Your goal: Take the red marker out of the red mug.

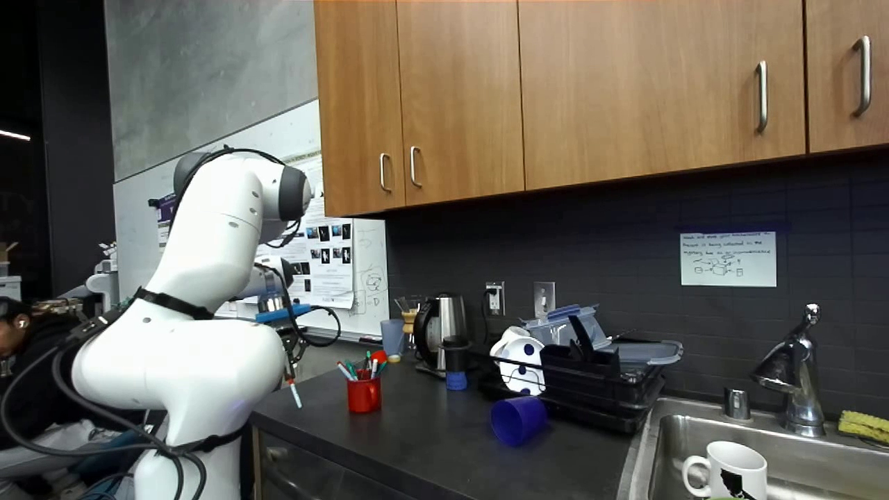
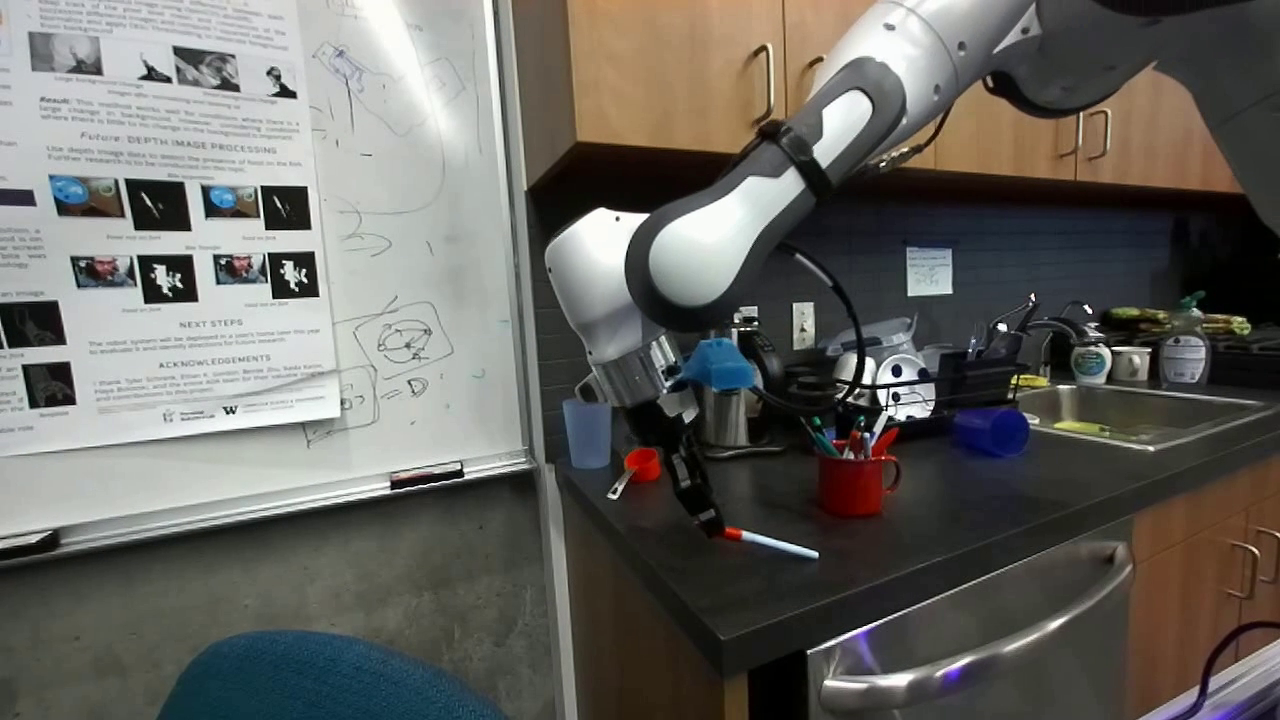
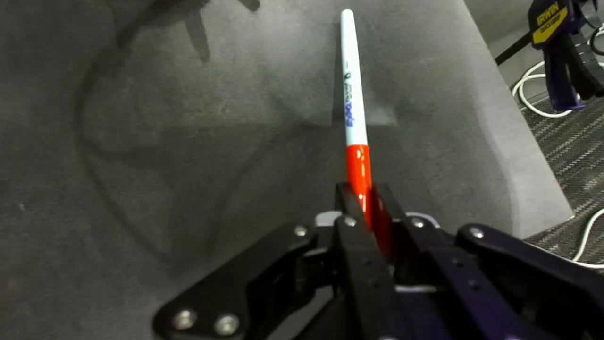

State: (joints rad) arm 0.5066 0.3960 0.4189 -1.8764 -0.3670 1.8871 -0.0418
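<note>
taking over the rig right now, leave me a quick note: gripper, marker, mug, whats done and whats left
Gripper: shut on the marker by its red end.
Marker: out of the mug and apart from it, over the counter, white end pointing out from the fingers; whether it touches the counter I cannot tell.
Mug: upright on the counter, other pens standing in it.
Done: the marker is out.
Left: probably just setting it down and letting go; the task names no place for it.
</note>
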